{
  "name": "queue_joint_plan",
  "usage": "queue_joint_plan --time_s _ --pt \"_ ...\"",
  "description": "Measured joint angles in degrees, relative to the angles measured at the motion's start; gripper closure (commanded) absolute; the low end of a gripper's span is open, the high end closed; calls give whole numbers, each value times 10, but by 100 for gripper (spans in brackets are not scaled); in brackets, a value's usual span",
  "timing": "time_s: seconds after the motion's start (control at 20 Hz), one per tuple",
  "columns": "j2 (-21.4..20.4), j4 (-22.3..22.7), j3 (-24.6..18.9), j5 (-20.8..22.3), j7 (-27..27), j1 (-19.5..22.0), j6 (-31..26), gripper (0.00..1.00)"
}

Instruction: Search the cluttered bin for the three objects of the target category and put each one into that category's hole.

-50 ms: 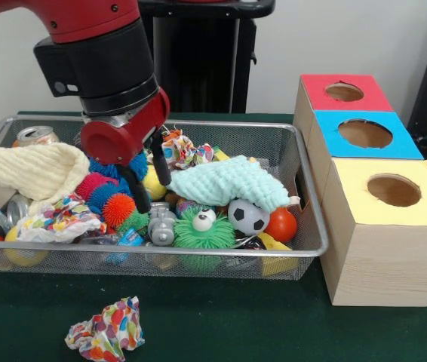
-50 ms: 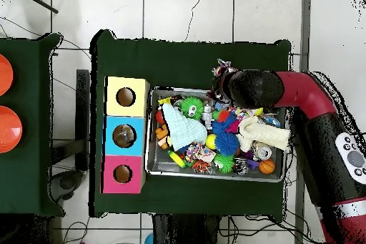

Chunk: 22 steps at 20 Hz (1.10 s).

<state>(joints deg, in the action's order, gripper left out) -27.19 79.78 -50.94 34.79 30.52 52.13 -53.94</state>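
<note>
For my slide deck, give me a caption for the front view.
Sawyer gripper open, reaching into the toy-filled wire bin beside the three-hole box; one crumpled paper lies outside.

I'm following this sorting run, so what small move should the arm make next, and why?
Probably a short push straight down. The gripper hangs open in the bin, its fingers just above the spiky balls and holding nothing, so lowering them would let them close round one.

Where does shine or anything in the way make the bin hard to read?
Front view: the can top glints at the bin's left, and the gripper blocks part of the blue spiky ball. Overhead view: the arm covers the bin's corner.
</note>
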Motion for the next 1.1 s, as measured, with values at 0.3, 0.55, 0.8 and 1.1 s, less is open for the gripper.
queue_joint_plan --time_s 0.3,0.55,0.8,1.1 --pt "0 -15 0 7 0 0 -9 0" --pt "0 -27 0 9 -2 0 -13 0" --pt "0 -42 0 13 -7 0 -15 0" --pt "1 -43 1 30 -7 -1 -15 0"
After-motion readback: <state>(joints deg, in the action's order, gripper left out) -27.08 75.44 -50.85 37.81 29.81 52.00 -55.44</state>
